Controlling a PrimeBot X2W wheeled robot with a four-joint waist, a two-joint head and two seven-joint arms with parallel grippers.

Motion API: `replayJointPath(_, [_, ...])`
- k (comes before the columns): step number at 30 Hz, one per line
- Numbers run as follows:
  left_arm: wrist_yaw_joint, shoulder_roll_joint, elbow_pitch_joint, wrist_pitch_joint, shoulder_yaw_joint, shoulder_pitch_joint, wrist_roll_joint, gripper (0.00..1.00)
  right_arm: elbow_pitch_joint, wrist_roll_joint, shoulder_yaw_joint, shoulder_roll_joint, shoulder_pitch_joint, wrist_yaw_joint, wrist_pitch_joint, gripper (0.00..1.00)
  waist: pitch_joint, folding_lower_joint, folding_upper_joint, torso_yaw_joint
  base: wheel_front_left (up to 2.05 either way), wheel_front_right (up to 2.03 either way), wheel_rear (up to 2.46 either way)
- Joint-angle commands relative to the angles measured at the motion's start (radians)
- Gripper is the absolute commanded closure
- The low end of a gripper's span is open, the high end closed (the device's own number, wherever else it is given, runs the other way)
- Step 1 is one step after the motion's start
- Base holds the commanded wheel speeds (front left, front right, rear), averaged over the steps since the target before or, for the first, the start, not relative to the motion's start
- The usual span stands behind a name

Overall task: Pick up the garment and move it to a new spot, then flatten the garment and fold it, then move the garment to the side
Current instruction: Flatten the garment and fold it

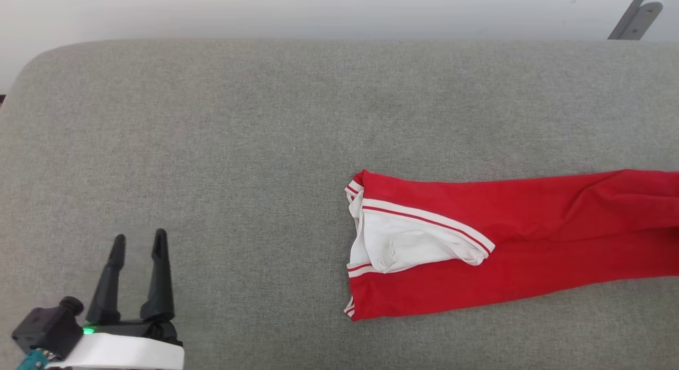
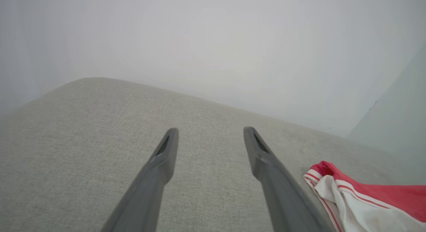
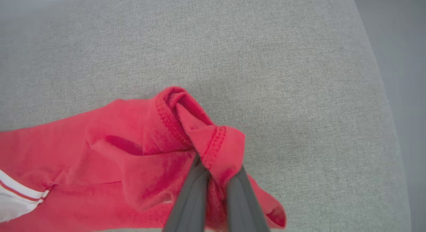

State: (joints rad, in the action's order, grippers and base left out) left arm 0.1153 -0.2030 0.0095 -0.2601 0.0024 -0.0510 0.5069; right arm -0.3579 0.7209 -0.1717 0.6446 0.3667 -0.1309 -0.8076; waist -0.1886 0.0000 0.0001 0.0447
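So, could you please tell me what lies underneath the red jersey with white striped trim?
The red jersey rests on the grey fabric cushion; the right end effector pinches a stitched edge. Whatever lies directly beneath the cloth is covered.

A table (image 1: 212,120) covered in grey woven fabric, with rounded corners, stands against a plain pale wall (image 1: 318,9) that carries a grey metal bracket (image 1: 636,14) at the upper right.

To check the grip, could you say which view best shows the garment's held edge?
Right wrist view: the right gripper pinches the garment at its red hem. Head view shows its folded body; left wrist view, a striped corner.
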Motion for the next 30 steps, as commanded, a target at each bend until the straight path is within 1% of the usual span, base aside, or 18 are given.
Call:
replayJointPath(1, [0.008, 0.008, 0.005, -0.006, -0.003, -0.008, -0.01, 0.0, 0.007, 0.006, 0.004, -0.009, 0.012, 0.0, -0.004, 1.0, 0.008, 0.0, -0.0001, -0.003, 0.0, 0.0, 0.0])
replayJointPath(5, [0.011, 0.027, 0.01, -0.007, -0.001, -0.011, -0.03, 0.0, 0.076, 0.039, 0.033, -0.029, -0.008, 0.0, -0.035, 1.0, 0.021, 0.0, -0.0001, 0.001, 0.0, 0.0, 0.0])
replayJointPath(11, [0.015, 0.039, 0.011, -0.007, 0.01, -0.023, -0.058, 0.0, 0.237, 0.077, 0.101, -0.072, -0.053, 0.0, -0.081, 1.0, 0.043, 0.0, -0.0001, 0.023, 0.0, 0.0, 0.0])
replayJointPath(14, [0.015, 0.048, 0.004, -0.006, 0.015, -0.034, -0.063, 0.0, 0.301, 0.085, 0.151, -0.108, -0.071, 0.0, -0.092, 1.0, 0.056, 0.0, -0.0001, 0.041, 0.0, 0.0, 0.0])
replayJointPath(17, [0.015, 0.055, 0.003, -0.006, 0.009, -0.039, -0.065, 0.0, 0.337, 0.083, 0.209, -0.147, -0.083, 0.0, -0.093, 1.0, 0.069, 0.0, -0.0001, 0.061, 0.0, 0.0, 0.0])
replayJointPath(20, [0.015, 0.053, 0.0, -0.006, 0.001, -0.045, -0.07, 0.0, 0.343, 0.083, 0.274, -0.178, -0.08, 0.0, -0.085, 1.0, 0.079, 0.0, -0.0001, 0.084, 0.0, 0.0, 0.0])
replayJointPath(23, [0.015, 0.051, 0.001, -0.006, 0.0, -0.05, -0.067, 0.0, 0.322, 0.087, 0.336, -0.208, -0.062, 0.0, -0.068, 1.0, 0.089, 0.0, -0.0001, 0.109, 0.0, 0.0, 0.0])
replayJointPath(29, [0.015, 0.057, 0.009, -0.006, 0.005, -0.05, -0.06, 0.0, 0.231, 0.086, 0.456, -0.253, -0.019, 0.0, -0.02, 1.0, 0.1, 0.0, -0.0001, 0.158, 0.0, 0.0, 0.0])
replayJointPath(30, [0.015, 0.057, 0.009, -0.006, 0.005, -0.05, -0.06, 0.0, 0.231, 0.086, 0.456, -0.253, -0.019, 0.0, -0.02, 1.0, 0.1, 0.0, -0.0001, 0.158, 0.0, 0.0, 0.0])
